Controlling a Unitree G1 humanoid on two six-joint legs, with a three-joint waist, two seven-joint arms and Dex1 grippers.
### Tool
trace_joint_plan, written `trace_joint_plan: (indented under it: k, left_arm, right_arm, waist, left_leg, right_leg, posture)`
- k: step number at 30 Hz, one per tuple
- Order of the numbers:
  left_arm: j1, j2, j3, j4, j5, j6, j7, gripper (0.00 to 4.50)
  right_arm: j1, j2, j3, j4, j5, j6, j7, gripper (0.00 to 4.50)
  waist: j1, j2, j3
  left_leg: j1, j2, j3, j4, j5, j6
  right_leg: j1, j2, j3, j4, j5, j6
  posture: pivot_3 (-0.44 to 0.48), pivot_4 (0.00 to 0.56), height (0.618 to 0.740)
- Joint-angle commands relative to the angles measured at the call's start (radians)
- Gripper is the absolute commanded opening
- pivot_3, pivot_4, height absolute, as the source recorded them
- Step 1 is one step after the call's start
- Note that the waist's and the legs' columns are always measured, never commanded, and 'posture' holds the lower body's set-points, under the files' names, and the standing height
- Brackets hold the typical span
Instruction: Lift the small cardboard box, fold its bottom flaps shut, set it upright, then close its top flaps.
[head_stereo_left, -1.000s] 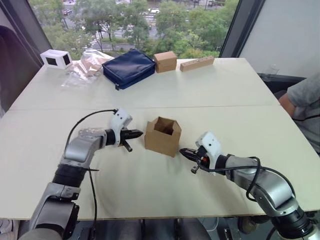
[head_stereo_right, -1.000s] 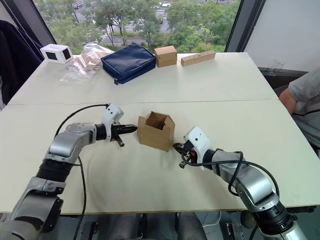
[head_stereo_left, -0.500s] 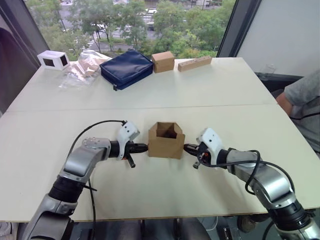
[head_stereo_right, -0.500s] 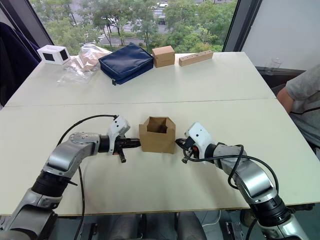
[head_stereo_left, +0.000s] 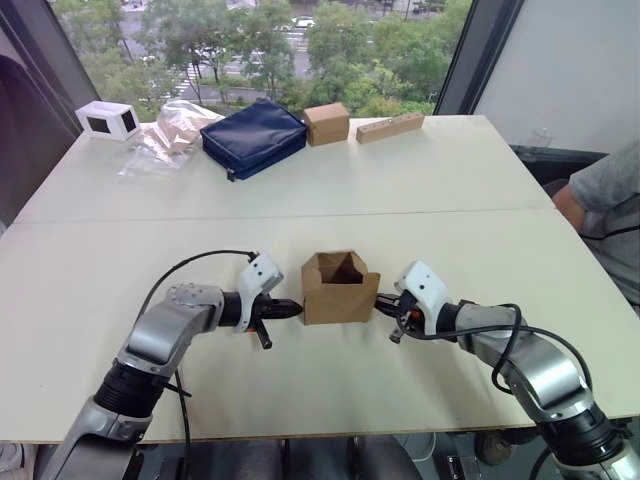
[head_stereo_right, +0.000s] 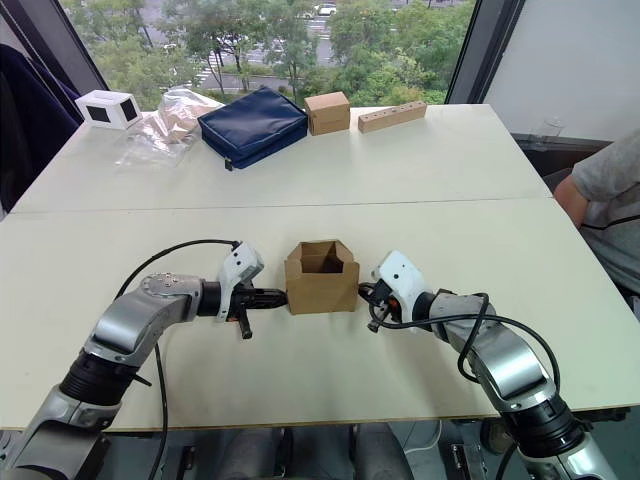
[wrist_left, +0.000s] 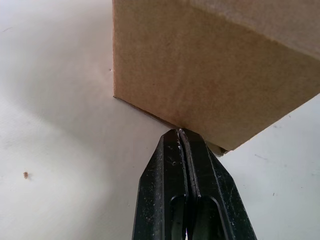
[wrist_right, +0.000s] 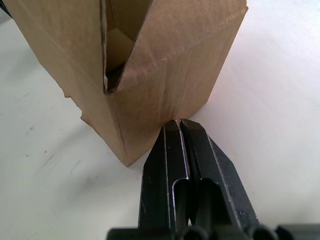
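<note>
Brown and open-topped, the small cardboard box (head_stereo_left: 340, 287) stands upright on the counter (head_stereo_left: 300, 190). The left gripper (head_stereo_left: 297, 308) and right gripper (head_stereo_left: 377, 301) touch its opposite lower sides, both jaws clenched and empty.

Count on the tabletop (head_stereo_left: 450, 190): two cardboard boxes, one open box (head_stereo_left: 340, 288) near the middle and one closed cube (head_stereo_left: 327, 123) at the far edge. One each of: tan block (head_stereo_left: 391, 126), navy pouch (head_stereo_left: 256, 136), clear plastic bag (head_stereo_left: 165, 135), white device (head_stereo_left: 108, 119). Two grippers, left gripper (head_stereo_left: 298, 308) and right gripper (head_stereo_left: 381, 300), each with its two fingers pressed together; one person (head_stereo_left: 606, 205) at the right edge.
</note>
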Motion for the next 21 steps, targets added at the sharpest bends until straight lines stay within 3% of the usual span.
trace_joint_plan:
  k: [1,8,11,21]
  left_arm:
    - [-0.028,0.019,0.108,-0.030,-0.078,-0.024,-0.030,0.01]
    - [-0.118,0.084,0.202,0.036,-0.196,0.020,-0.114,0.01]
    - [-0.167,0.090,0.205,0.016,-0.256,0.065,-0.149,0.01]
    - [-0.177,0.051,0.121,0.008,-0.233,0.010,-0.136,0.01]
  right_arm:
    - [0.012,-0.036,-0.072,-0.084,0.041,0.012,0.036,0.00]
    - [0.003,-0.116,-0.195,-0.160,0.146,0.068,0.118,0.00]
    - [-0.090,-0.146,-0.250,-0.090,0.173,0.065,0.153,0.00]
    - [-0.219,-0.065,-0.190,0.006,0.219,0.051,0.215,0.00]
  waist:
    - [0.000,0.000,0.000]
    - [0.000,0.000,0.000]
    - [-0.001,0.000,0.000]
    - [-0.002,0.000,0.000]
  left_leg:
    - [0.000,0.000,0.000,0.000,0.000,0.000]
    - [0.001,0.000,0.000,0.000,0.000,0.000]
    - [0.001,0.000,0.000,0.000,0.000,0.000]
    - [0.001,0.000,0.000,-0.001,0.000,0.001]
  right_leg:
    - [0.000,0.000,0.000,0.000,0.000,0.000]
    - [0.002,0.000,0.000,-0.001,0.000,0.000]
    - [0.002,0.000,0.000,-0.001,0.000,0.000]
    - [0.001,0.000,0.000,-0.001,0.000,0.000]
  posture:
    - [0.000,0.150,0.740]
    - [0.000,0.150,0.740]
    - [0.000,0.150,0.740]
    - [0.000,0.150,0.740]
